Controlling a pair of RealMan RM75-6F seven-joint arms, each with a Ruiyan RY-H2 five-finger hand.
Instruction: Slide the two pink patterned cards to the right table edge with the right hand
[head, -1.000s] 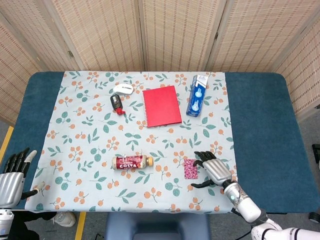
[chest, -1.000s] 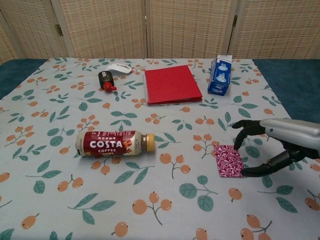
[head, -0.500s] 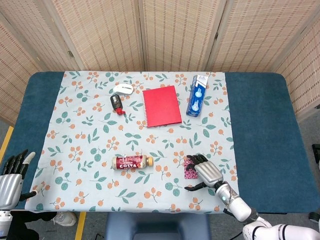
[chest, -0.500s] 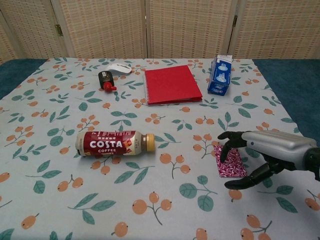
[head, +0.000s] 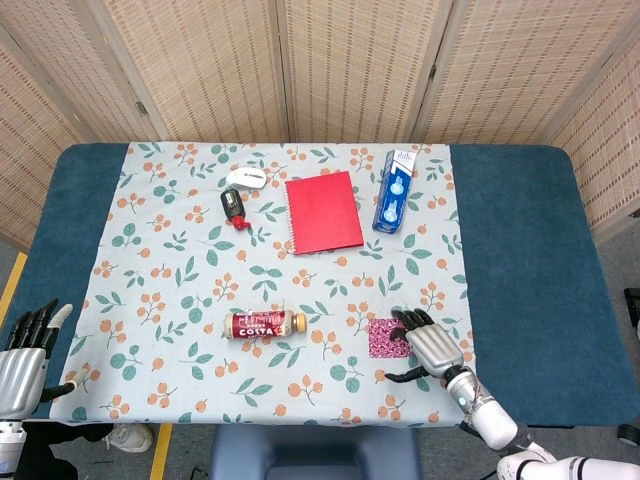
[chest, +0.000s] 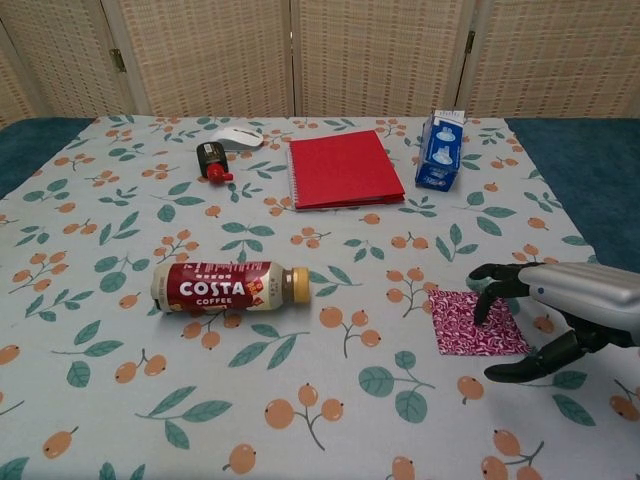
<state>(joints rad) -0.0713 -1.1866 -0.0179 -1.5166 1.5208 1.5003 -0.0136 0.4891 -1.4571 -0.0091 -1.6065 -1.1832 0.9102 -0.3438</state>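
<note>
The pink patterned cards (chest: 476, 323) lie flat on the floral tablecloth (head: 180, 290) near its front right corner, at about four o'clock from the cloth's middle. In the chest view I see one wide pink patch, so I can't tell where one card ends and the other begins. My right hand (chest: 560, 315) sits at three o'clock of them, a fingertip down near the middle of the pink patch and the thumb curled low just off their front corner. The fingers are bent and pressing rather than gripping; nothing is pinched.

I judge the slide is barely begun: bare cloth and the blue table (head: 530, 270) at three o'clock remain to cross. To do it well I want light, even downward pressure, with the fingertips further onto the cards so both travel together, then a straight drag toward three o'clock. Too much pressure may bunch the cloth; too little may leave one card behind.

The Costa coffee bottle (chest: 228, 286) lies on its side at nine o'clock, well apart. The red notebook (head: 323, 211) and blue carton (head: 394, 192) sit far off at twelve. My left hand (head: 22, 365) hangs off the front left corner, fingers apart, holding nothing.
</note>
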